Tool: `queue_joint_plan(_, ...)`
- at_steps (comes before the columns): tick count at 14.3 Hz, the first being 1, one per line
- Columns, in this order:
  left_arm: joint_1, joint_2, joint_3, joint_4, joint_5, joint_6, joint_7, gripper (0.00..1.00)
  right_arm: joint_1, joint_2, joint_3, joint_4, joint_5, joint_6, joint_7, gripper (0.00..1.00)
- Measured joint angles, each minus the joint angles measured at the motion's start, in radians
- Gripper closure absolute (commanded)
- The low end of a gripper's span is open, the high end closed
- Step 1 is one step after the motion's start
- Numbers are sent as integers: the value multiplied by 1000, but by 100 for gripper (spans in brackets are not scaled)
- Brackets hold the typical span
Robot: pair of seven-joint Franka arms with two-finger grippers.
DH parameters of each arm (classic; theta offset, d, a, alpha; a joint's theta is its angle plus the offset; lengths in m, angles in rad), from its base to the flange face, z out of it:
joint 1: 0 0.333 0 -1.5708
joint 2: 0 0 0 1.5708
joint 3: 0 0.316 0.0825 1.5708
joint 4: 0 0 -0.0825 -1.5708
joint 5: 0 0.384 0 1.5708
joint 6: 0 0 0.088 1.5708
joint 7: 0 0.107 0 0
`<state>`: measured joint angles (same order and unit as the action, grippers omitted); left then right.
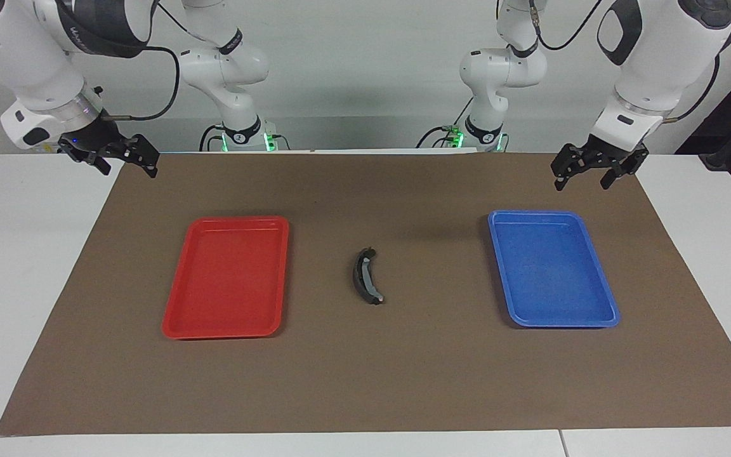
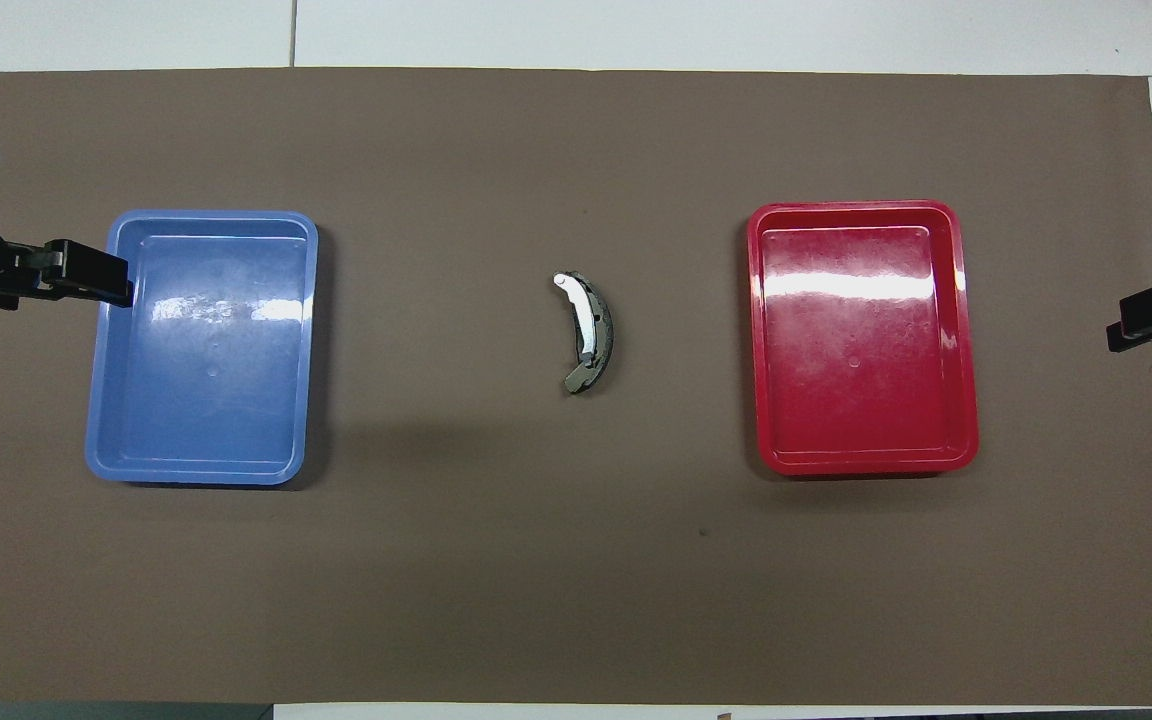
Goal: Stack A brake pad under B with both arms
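The crescent-shaped black pad B (image 1: 366,277) lies on the brown mat midway between the two trays, and it also shows in the overhead view (image 2: 588,331) with its lighter strip up. A dark grey speckled surface shows along its outer curve. I cannot tell whether that is the A brake pad beneath it; no separate A pad shows. My left gripper (image 1: 583,176) is open and empty, raised over the mat by the blue tray's edge (image 2: 86,271). My right gripper (image 1: 127,162) is open and empty, raised over the mat's edge at the right arm's end (image 2: 1136,326).
A red tray (image 1: 226,330) lies toward the right arm's end (image 2: 966,340), with nothing in it. A blue tray (image 1: 562,322) lies toward the left arm's end (image 2: 306,340), also with nothing in it. The brown mat (image 1: 403,381) covers most of the white table.
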<state>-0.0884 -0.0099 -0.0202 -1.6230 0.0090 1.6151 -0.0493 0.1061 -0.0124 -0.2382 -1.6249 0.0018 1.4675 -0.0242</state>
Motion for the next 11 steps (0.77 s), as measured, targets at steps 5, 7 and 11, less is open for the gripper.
queue_joint_plan(5,0,0,10,4,0,-3,0,1,8,-29,5,-3,-9,0,-1,0)
queue_joint_plan(7,0,0,10,4,0,-3,0,1,10,-39,6,-6,-16,0,-2,0)
queue_joint_plan(11,0,0,10,5,0,-3,0,1,10,-43,6,-10,-19,0,-2,0)
